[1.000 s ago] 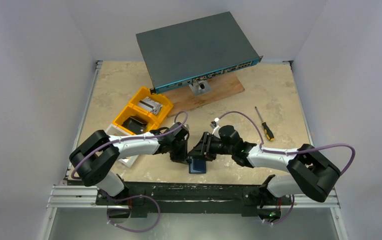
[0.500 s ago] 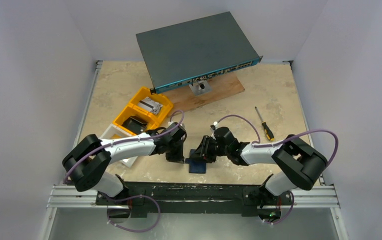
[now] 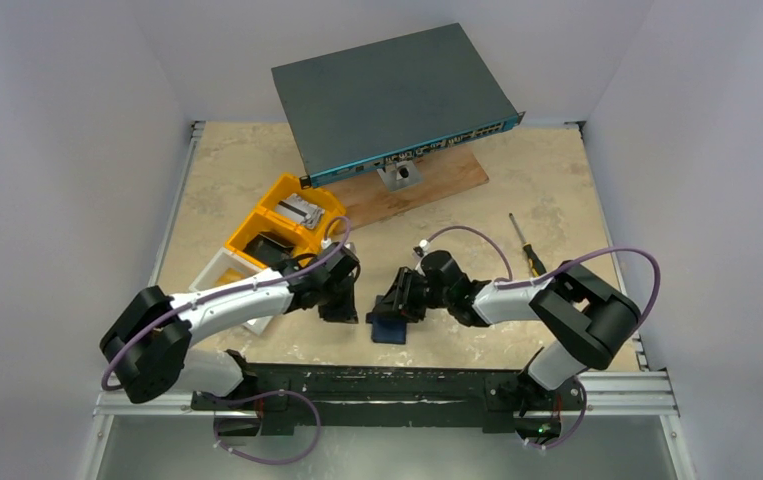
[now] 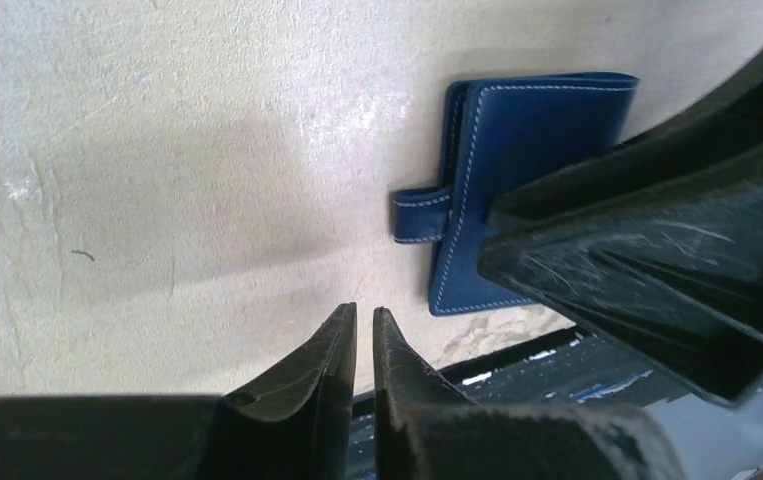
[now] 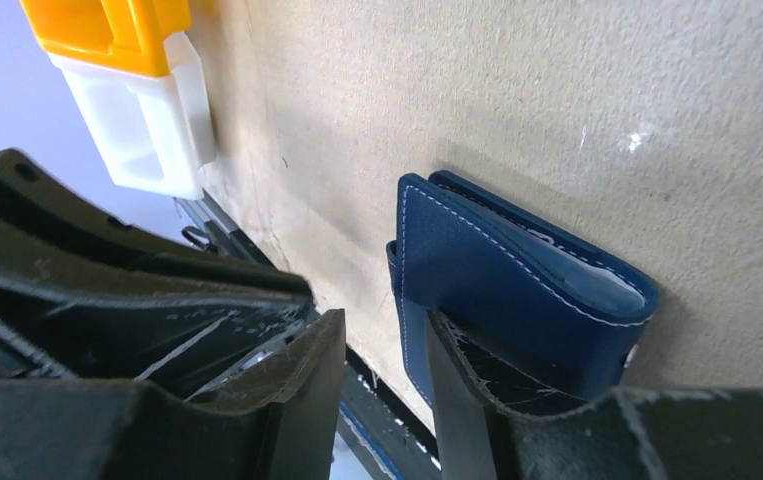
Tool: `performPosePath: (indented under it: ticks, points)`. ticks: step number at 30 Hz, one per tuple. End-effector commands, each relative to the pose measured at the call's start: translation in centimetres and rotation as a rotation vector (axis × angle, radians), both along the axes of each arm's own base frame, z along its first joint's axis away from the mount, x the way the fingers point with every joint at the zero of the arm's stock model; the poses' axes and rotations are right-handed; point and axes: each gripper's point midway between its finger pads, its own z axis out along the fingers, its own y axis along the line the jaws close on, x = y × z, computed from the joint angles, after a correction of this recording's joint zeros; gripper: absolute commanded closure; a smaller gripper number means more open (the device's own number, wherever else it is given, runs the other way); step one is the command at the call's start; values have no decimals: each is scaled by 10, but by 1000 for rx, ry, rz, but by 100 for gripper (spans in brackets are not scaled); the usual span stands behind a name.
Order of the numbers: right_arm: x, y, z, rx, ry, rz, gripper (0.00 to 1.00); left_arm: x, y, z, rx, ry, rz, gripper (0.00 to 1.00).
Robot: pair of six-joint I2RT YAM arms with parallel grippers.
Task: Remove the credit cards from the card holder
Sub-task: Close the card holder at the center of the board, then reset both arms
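2 grippers crowd the card holder, so the top view shows only its near part, a dark blue patch. It lies flat and folded shut on the table, just beside the black rail at the near edge, about midway between the arm bases.

The right gripper has its fingers apart. 1 finger lies over the blue cover, though whether it presses down cannot be told. The other hangs past the holder's edge over bare table and rail, and nothing is clamped between them.

The left gripper sits just left of the holder without touching it. Its fingers are nearly together, with only a thin slit between them and nothing in it. From its camera, the right gripper's black finger hides about half the cover. The tab sticks out on the side facing the left gripper.

The credit cards cannot be made out; only a pale strip shows between the covers.

Little table is left between holder and rail. On the far side, bare surface runs to the wooden board under the tilted network switch. The yellow bins and a white tray sit far-left, partly behind the left arm. The screwdriver lies well apart, far-right.
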Motion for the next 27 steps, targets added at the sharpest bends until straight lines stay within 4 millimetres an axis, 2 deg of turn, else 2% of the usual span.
performPosePath:
  ticks: [1,9,18,21,24,27]
  points:
    - [10,-3,-5,-72,-36,-7,63,6,1,28,-35,-69,-11,87]
    - [26,6,30,-63,-113,-9,56,20,3,83,-89,-171,-39,76]
    - [41,12,60,-71,-179,-13,53,31,5,121,-144,-248,-58,71]
    - [48,13,80,-78,-225,-24,49,36,8,139,-168,-288,-55,66]
    - [59,8,112,-87,-312,-49,41,42,17,162,-184,-351,-45,54]
    - [66,-4,142,-116,-390,-91,21,50,31,186,-181,-423,-21,33]
